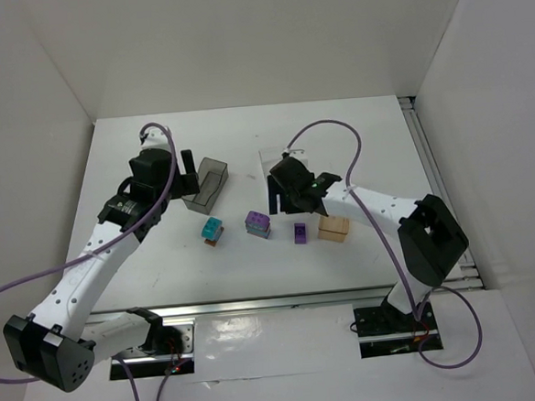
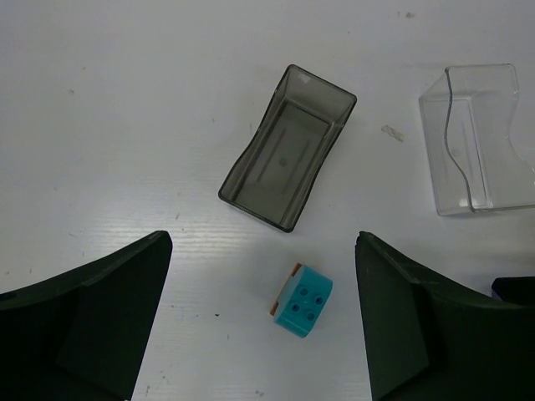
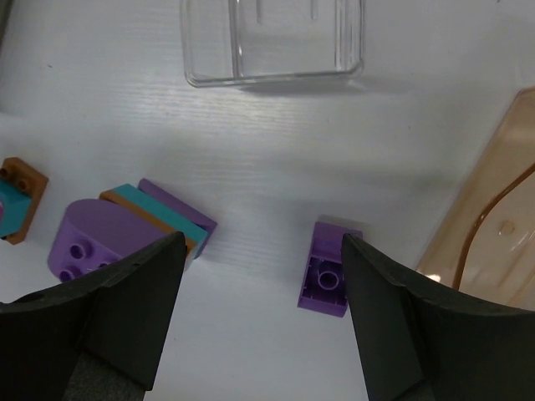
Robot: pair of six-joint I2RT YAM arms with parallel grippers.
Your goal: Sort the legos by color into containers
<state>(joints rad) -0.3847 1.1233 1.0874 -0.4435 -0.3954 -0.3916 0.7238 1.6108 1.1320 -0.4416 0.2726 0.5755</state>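
hovering wide-jawed, right gripper (image 3: 261, 280) frames a purple lego (image 3: 328, 269) (beside amber bin (image 3: 493, 221)).

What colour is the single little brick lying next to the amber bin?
The brick is purple, clearest in the right wrist view.

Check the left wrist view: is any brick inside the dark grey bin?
No, the dark grey bin shows only its bare floor, and the teal brick lies on the table outside it.
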